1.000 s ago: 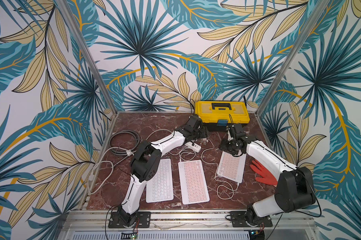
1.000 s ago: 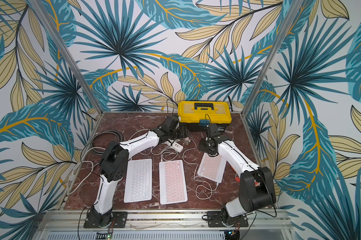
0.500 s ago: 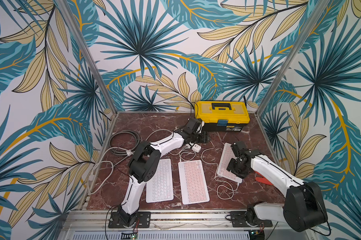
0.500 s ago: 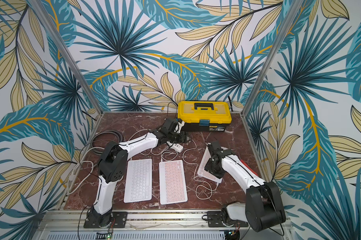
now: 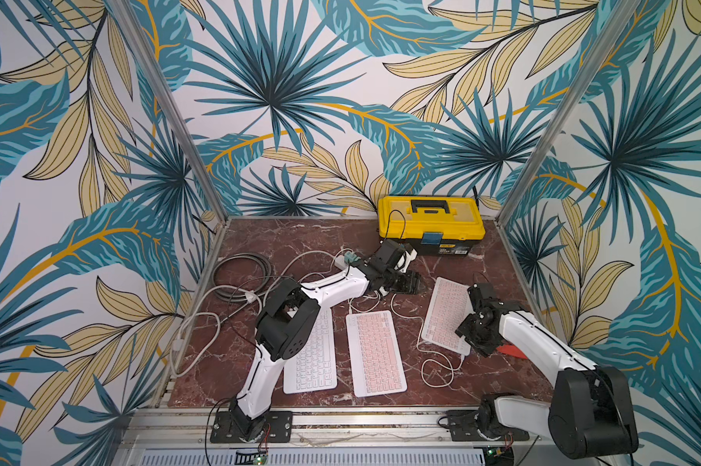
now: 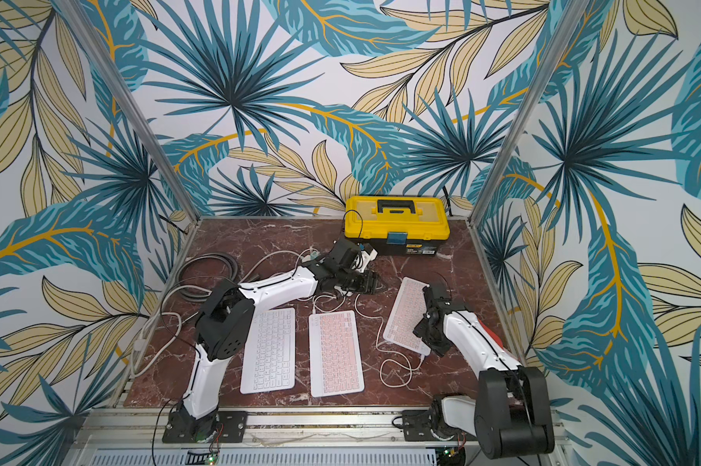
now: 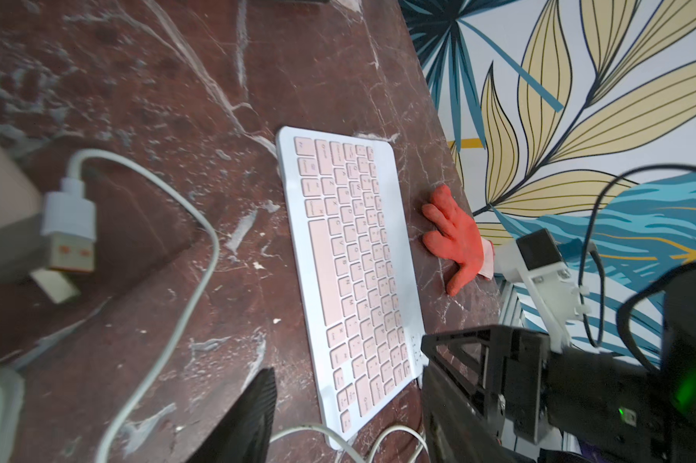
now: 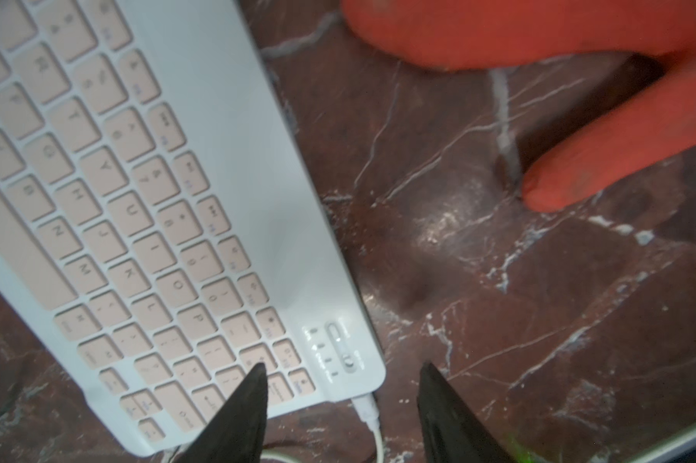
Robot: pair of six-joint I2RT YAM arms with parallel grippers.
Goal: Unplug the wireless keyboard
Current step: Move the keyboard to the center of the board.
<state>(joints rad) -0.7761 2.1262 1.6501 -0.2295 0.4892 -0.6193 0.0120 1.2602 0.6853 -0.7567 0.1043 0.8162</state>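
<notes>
Since a second ago the right gripper (image 8: 342, 401) is gone from the toolbox end of the pink keyboard (image 8: 138, 200) and now hangs over that keyboard's corner farthest from the yellow toolbox (image 5: 431, 226); the left gripper (image 5: 407, 282) stays just in front of the toolbox. Right jaws: spread wide, holding nothing. Its two dark fingers (image 8: 250, 405) straddle the corner, with the white plug (image 8: 364, 407) between the tips, apart from both. Plug is seated in the keyboard's edge; white cable (image 5: 433, 369) loops off on the side away from the toolbox. Keyboard lies flat on the marble table (image 5: 284, 238), in front of the toolbox, slightly skewed. Left jaws: open, cannot tell how far; the wrist view shows both dark fingers (image 7: 250, 417), apart, with a white USB plug (image 7: 70, 216) nearby. Red glove (image 8: 539, 40) lies beside the keyboard.
</notes>
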